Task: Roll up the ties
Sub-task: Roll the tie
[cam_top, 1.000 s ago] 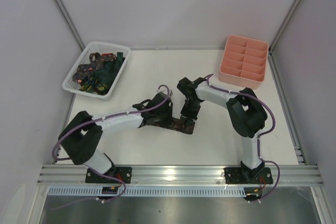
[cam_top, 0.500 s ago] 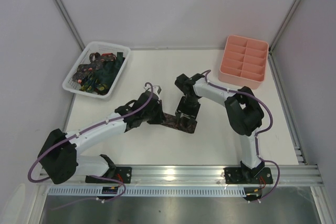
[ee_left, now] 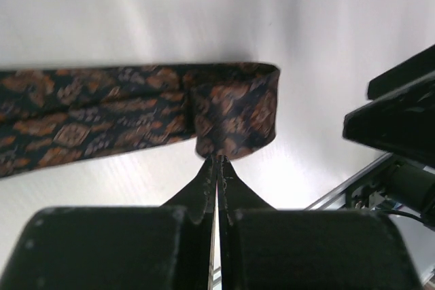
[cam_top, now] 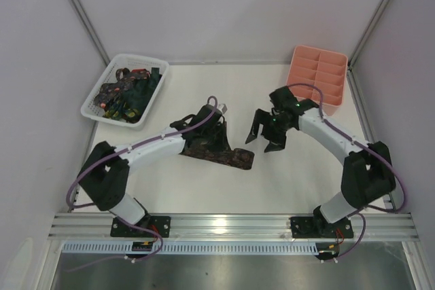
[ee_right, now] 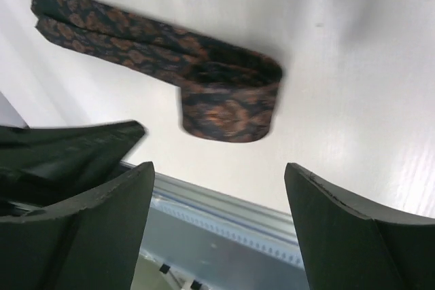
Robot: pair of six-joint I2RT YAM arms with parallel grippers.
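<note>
While a heap of ties (cam_top: 128, 93) lies unrolled in the white basket (cam_top: 90, 109) at far left, your left gripper (ee_left: 217, 168) has its fingers pressed together above the folded end of the brown tie (cam_top: 224, 155), mid-table. That end is merely doubled over, the rest flat. Your right gripper (ee_right: 219, 166) hangs spread and empty beside it. Rolling has barely begun.

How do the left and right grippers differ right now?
The left gripper has shut jaws; the right gripper has jaws spread wide. The left gripper's tips hover above the brown tie near its folded end; the right gripper hangs clear of it. Both face that tie.
</note>
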